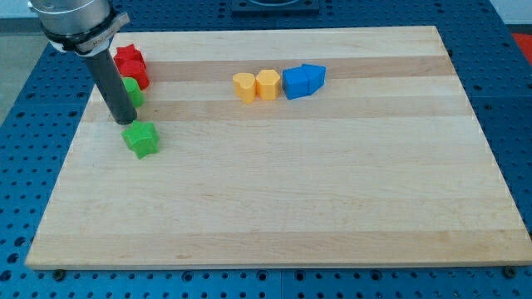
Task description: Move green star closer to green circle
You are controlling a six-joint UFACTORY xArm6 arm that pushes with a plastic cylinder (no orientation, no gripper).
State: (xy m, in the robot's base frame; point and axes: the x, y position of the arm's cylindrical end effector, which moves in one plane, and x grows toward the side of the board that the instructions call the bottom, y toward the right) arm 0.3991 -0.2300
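The tip is set just above the green star, near the wooden desk's left edge; the green circle is partly hidden behind the rod. No gripper is fitted. Blue perforated flooring surrounds the desk.

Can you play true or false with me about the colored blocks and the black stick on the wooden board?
1. The green star sits nearer the view's bottom than the green circle. True.
2. My tip is over by the blue blocks. False: it is at the view's left, just above the green star and beside the green circle.
3. The two yellow blocks sit side by side, right next to the blue ones. True.
4. The red blocks are in the middle of the board. False: they are near the top left corner, just above the green circle.
5. The green star is touching the yellow blocks. False: it is far off to their left.
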